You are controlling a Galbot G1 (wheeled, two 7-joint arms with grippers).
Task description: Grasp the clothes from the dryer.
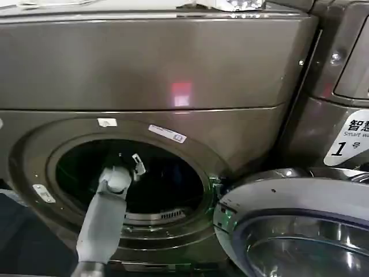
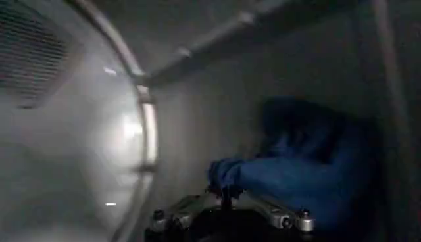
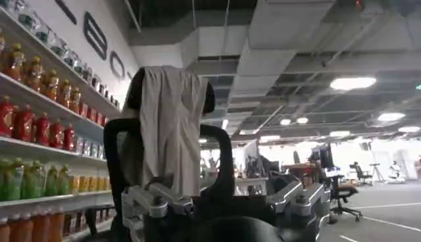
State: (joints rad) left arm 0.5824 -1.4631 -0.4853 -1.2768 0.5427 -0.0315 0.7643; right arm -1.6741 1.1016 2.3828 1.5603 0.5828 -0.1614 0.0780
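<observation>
Left hand is inside the drum of the dryer, its arm reaching up from the near left through the round port. Its fingers are closed together, with a fold of blue cloth between their tips. Just beyond the fingertips, deeper in the drum and slightly to one side, lies a heap of blue clothes resting on the drum wall; its nearest fold is pinched between the fingers. The heap stretches away from the hand toward the back of the drum.

The right hand is parked away from the machine, spread and empty, facing a chair with a cloth over it. The left is clearly the nearer one.
</observation>
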